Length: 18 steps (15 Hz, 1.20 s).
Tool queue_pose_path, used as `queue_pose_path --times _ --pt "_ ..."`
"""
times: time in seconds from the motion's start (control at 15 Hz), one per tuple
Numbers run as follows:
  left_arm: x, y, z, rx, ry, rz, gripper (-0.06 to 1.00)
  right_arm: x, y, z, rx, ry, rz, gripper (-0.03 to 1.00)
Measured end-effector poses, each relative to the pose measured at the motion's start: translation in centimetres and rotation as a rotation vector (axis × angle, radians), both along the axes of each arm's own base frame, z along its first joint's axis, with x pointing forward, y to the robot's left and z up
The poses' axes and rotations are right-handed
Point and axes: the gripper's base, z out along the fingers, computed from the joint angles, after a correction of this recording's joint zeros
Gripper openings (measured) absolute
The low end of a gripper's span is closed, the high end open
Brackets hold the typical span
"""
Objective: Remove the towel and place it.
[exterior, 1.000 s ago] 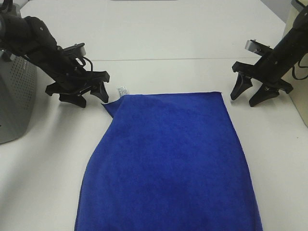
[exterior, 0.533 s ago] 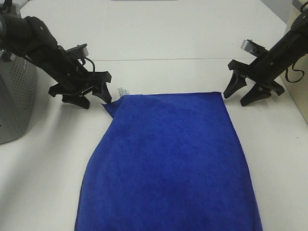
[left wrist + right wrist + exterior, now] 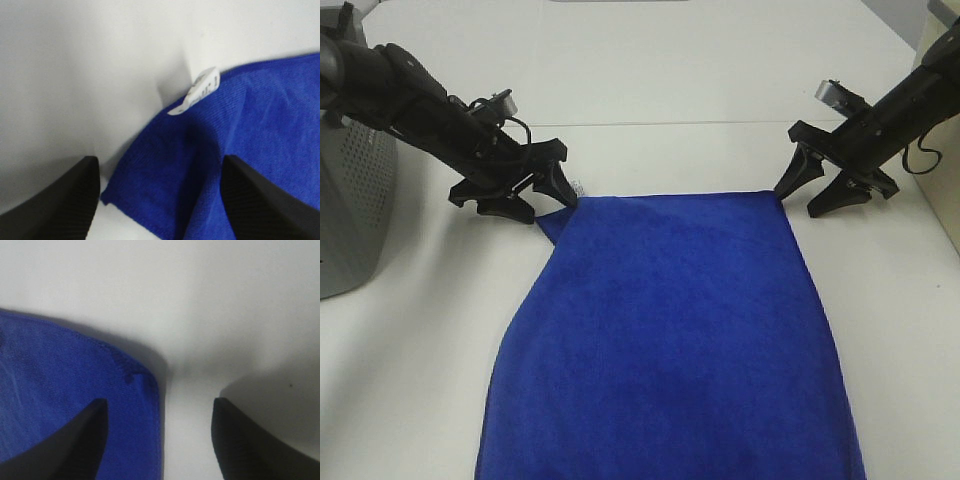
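While the white table (image 3: 660, 80) fills nearly the whole overhead view, the blue towel (image 3: 675, 340) covers most of its near half, lying flat and running out of view at the near edge. Its far edge lies straight across the table, its right side runs fairly straight toward the camera, and its left side bows outward lower down. At the far left corner the cloth is folded into a small point that sticks out sideways. A grey perforated basket (image 3: 350, 210) stands at the left edge of the table, well apart from the towel. From that side the left arm (image 3: 410, 100) slants down to the left gripper (image 3: 545, 200), which sits right at the towel's far left corner; its two black fingers (image 3: 60, 200) are spread, and in the wrist view the folded corner lies between them, with no pinch on the cloth visible. From the right side the right arm (image 3: 910, 95) slants down to the right gripper (image 3: 800, 200), whose fingers (image 3: 60, 440) are also spread wide, one tip over the towel's far right corner and the other over bare table just beside it; whether the tip touches the cloth I cannot tell. Smallest of all, a white tag (image 3: 200, 90) stands up at the edge of the towel near the left gripper, with faint print too blurred to read.
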Motion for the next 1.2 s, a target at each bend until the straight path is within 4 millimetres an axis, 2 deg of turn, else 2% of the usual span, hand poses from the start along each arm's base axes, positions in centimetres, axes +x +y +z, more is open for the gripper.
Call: queue_pose_path --times 0.2,0.33,0.53,0.67,0.8,0.93,1.2 --pt "0.5 -2.1 -0.2 -0.025 -0.019 -0.026 0.63 0.2 1.1 -1.0 0.069 0.010 -0.007 0.61" --pt "0.6 -3.2 -0.2 -0.027 -0.031 -0.049 0.63 0.2 2.9 -1.4 0.089 0.009 0.026 0.61" --pt "0.6 -3.2 -0.4 -0.013 -0.033 -0.062 0.56 0.3 3.8 -1.6 0.101 0.009 0.030 0.57" --pt "0.6 -3.1 -0.6 0.012 -0.040 -0.077 0.45 0.4 3.8 -1.9 0.093 0.003 0.024 0.47" --pt "0.6 -2.9 -0.8 0.033 -0.048 -0.085 0.25 0.5 3.6 -2.2 0.070 -0.014 0.019 0.26" --pt "0.6 -2.9 -1.1 0.049 -0.063 -0.109 0.01 0.6 3.5 -2.5 0.061 -0.020 0.011 0.01" --pt "0.6 -2.9 -1.1 0.058 -0.075 -0.131 0.00 0.7 3.5 -2.4 0.059 -0.025 0.010 0.01"
